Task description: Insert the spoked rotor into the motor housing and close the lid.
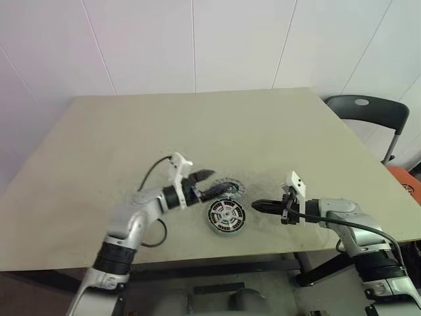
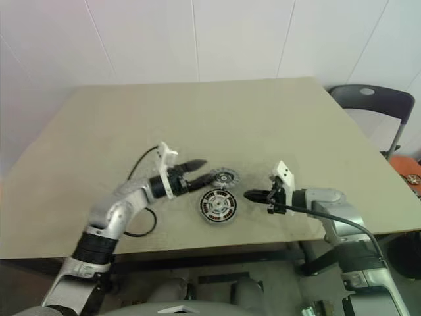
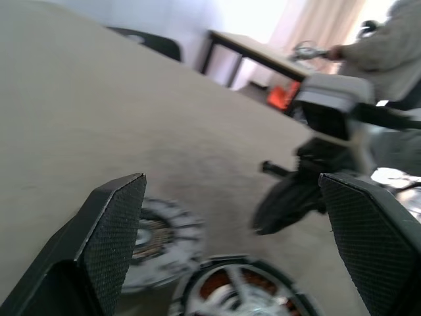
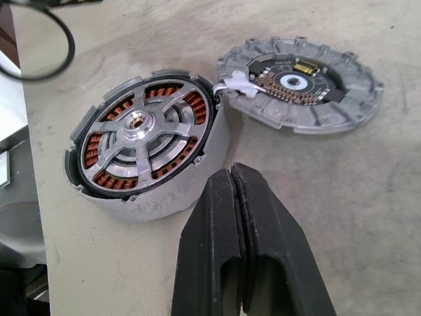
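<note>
On the counter (image 1: 99, 145), the spoked rotor (image 4: 146, 131) is seen already seated in the motor housing (image 4: 164, 197), the lid (image 4: 302, 85) lying open just beside it, while the left gripper (image 1: 212, 184), jaws spread wide, hovers over the lid, still on the move, and the right gripper (image 1: 258, 206), jaws pressed together, waits nearby.

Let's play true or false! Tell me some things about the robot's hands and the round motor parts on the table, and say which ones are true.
1. The spoked rotor sits inside the motor housing. True.
2. The lid covers the housing. False: it lies beside it on the table.
3. The left hand is open and empty. True.
4. The right hand grips the lid. False: it is shut on nothing, near the housing.
5. A chair stands past the table. True.
</note>
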